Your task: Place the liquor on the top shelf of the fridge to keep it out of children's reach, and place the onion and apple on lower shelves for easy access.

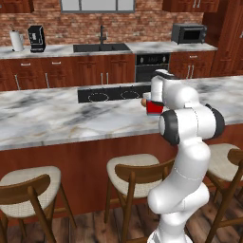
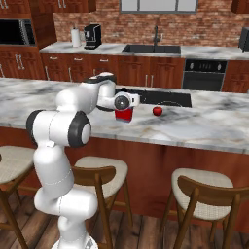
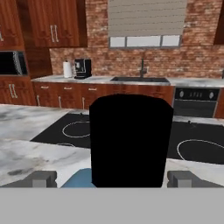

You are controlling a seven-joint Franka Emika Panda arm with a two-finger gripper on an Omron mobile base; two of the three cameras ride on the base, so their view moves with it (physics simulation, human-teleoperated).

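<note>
A: Jaws? Liquor?
B: Gripper (image 3: pixel 112 179) spread wide, fingers either side of the liquor bottle (image 2: pixel 124 115), not clamped. Bottle upright on the marble counter (image 2: pixel 204 124), near the cooktop (image 2: pixel 168 98).
A: Apple?
B: Apple (image 2: pixel 157 111) right of bottle; onion (image 1: pixel 144 101) left.

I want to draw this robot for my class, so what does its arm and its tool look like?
The arm is glossy white, built of fat rounded tube sections stacked like sausages. Dark, near-black rings and round caps mark its joints. No cables or writing show. The tool ends in two small, blocky dark grey fingertips, seen in the hand view.
</note>
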